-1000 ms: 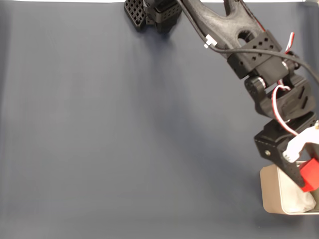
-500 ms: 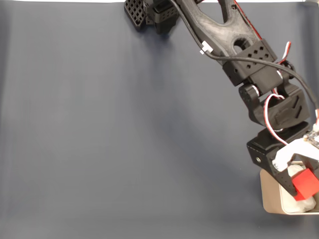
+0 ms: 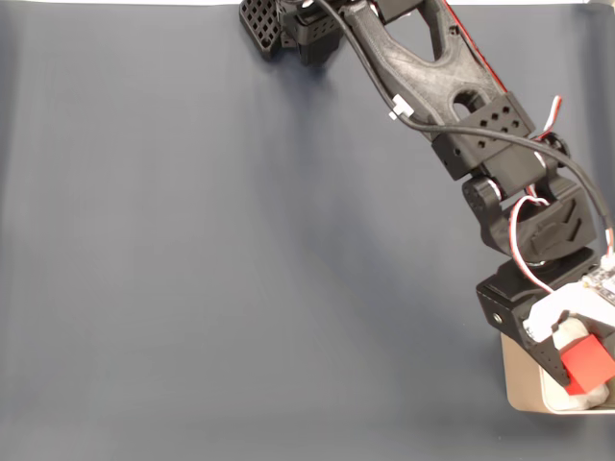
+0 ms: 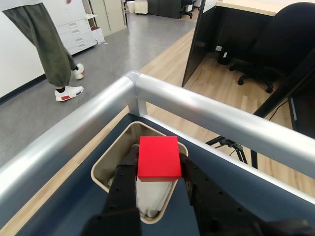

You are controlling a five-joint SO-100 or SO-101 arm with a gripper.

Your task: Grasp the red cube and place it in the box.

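The small bright red cube [image 4: 158,157] sits clamped between the black jaws of the gripper [image 4: 157,164], held above the beige, thin-walled, white-lined box [image 4: 101,172]. The box rests at the dark blue desk's [image 3: 240,269] corner, beside the silver rail [image 4: 206,113].

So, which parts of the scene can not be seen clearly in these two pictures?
- The box, fixed view: its right side is cut off by the picture edge, and the arm covers its top.
- The box lining, wrist view: mostly hidden behind the red cube and the pincer.
- Cube underside: hidden in both views, so its height above the lining cannot be told.
- The person, wrist view: cut off at the top edge.
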